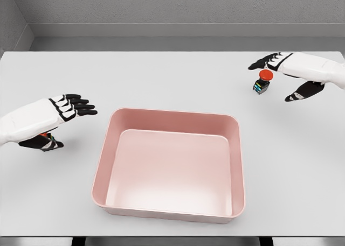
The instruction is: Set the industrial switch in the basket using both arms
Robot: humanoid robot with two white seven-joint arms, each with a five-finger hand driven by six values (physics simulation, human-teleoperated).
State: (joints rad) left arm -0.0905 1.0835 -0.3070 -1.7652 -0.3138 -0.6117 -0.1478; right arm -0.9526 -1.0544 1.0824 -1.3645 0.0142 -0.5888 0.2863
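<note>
Pink and shallow, the basket (102, 176) fills the lower middle of the frame on the white table (161, 79). At the left edge, the left hand (48, 119) hovers with fingers extended; something red-and-dark shows beneath it, too hidden to identify. At upper right, the right hand (288, 74) spreads open around the industrial switch (262, 82), not yet gripping. Small, rigid, probably light: best pinched at its dark body, below the red button.

A pink basket (170, 168) sat on the white desk (172, 79). The right hand (288, 76), fingers spread, flanked a red-capped industrial switch (263, 81) without gripping it. The left hand (59, 119) hovered beside the basket, partly covering a second small switch (47, 142).
</note>
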